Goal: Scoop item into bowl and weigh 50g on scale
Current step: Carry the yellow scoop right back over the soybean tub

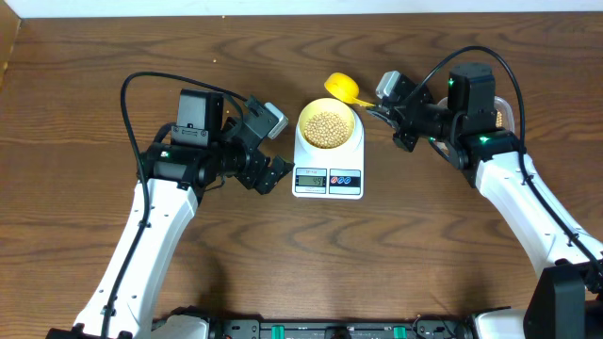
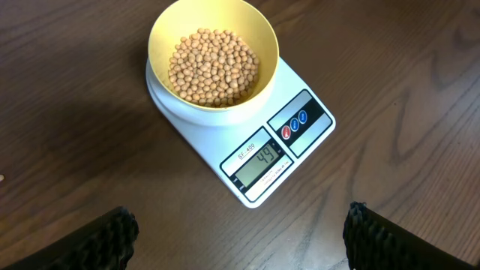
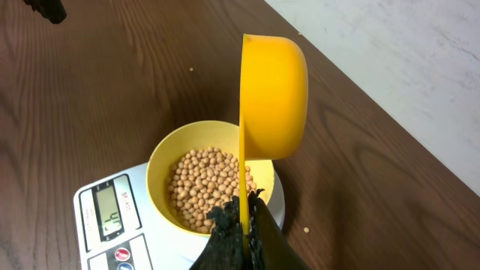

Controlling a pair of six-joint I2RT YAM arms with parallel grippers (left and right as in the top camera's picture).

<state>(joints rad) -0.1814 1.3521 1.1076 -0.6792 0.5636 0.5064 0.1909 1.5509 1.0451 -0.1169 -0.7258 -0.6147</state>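
Tan soybeans (image 2: 214, 66) lie heaped in a pale-yellow bowl (image 2: 161, 37) that sits on the round platform of a white digital kitchen scale (image 2: 247, 129). Its display reads 49, and it stands mid-table on dark wood (image 1: 94, 56). At the bowl's 1 o'clock, the right gripper (image 1: 379, 108) pinches the handle of a yellow scoop (image 1: 341, 88) turned on its edge. At the scale's 9 o'clock, the left gripper (image 1: 270, 172) hangs with jaws spread wide, holding nothing.
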